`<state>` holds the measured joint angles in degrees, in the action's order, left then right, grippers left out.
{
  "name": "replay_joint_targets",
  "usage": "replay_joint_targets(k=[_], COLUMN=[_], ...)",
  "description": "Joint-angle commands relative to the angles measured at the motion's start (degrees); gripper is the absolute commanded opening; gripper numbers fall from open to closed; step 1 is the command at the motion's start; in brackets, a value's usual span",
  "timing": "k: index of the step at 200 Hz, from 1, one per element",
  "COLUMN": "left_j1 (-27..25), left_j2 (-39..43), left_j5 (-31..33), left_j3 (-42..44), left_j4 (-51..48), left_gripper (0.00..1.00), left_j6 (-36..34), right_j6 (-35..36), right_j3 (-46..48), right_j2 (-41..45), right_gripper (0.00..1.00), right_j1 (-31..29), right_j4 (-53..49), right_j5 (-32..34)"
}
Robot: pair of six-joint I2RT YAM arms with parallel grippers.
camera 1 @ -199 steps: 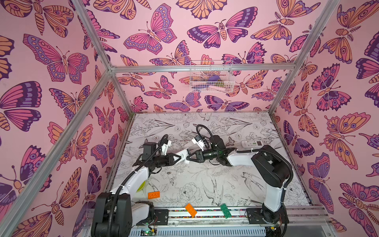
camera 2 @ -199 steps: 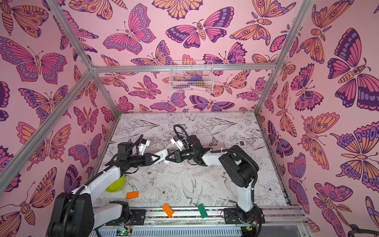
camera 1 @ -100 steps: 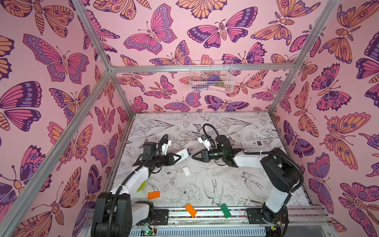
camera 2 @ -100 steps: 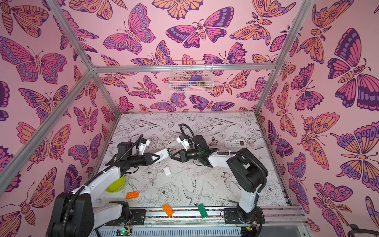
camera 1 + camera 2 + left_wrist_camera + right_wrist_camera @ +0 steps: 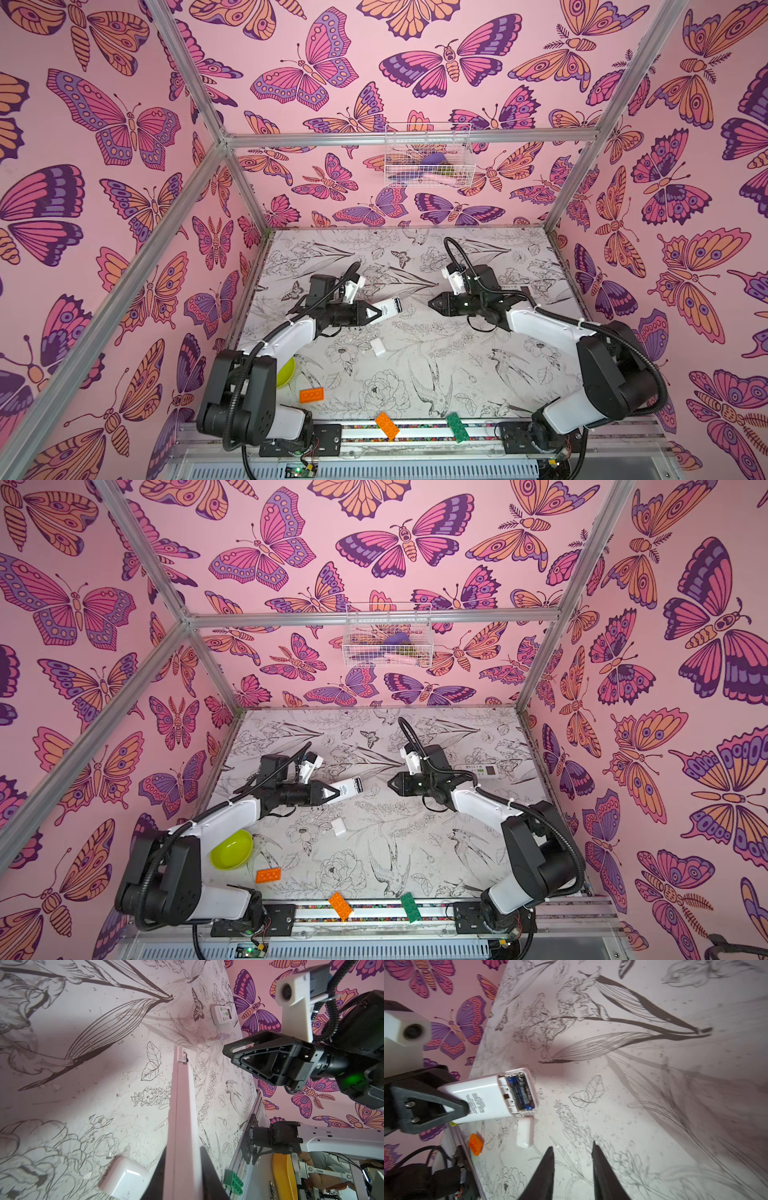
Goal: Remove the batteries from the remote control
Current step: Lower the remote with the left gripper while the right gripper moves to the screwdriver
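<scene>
The left gripper (image 5: 377, 312) clamps the remote (image 5: 390, 306), its compartment open; the right gripper (image 5: 572, 1146), jaws slightly parted and empty, should meet the exposed batteries (image 5: 521, 1093) squarely from the right.

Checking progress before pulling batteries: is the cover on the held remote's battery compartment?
No, the remote shows an open compartment with batteries inside, and the white cover lies on the table.

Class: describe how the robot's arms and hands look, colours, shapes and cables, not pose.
The left arm and right arm have white shells and black joints. The left hand and right hand are black, with triangular tapering fingers. White camera blocks top the wrists; black ribbed cables run alongside.
</scene>
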<state>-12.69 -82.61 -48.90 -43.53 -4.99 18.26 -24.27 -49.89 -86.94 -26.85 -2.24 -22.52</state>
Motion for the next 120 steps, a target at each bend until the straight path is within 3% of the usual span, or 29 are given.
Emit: replay_joint_targets(k=[1,31,59,120], left_j1=[-1.74,-2.68,-3.3,-4.25], left_j2=[-2.42,-5.4,-9.19,-14.62], left_j5=[-1.98,-1.28,-2.1,-4.05], left_j3=[-2.28,-3.47,-5.92,-10.44], left_j4=[-1.32,-0.86,-0.71,-2.21], left_gripper=[0.0,0.0,0.0,0.0], left_j6=[-1.73,-0.78,-0.78,-0.04], right_j6=[2.61,2.56,2.8,5.36], right_j3=[-2.23,-0.78,0.79,0.1], right_j2=[2.93,8.01,10.94,10.61], right_gripper=[0.34,0.37,0.48,0.65], right_j1=[1.63,4.56,7.02,12.21], right_j4=[-12.73,-16.87,-18.1,-20.72], right_j5=[8.92,13.67,16.95,18.21])
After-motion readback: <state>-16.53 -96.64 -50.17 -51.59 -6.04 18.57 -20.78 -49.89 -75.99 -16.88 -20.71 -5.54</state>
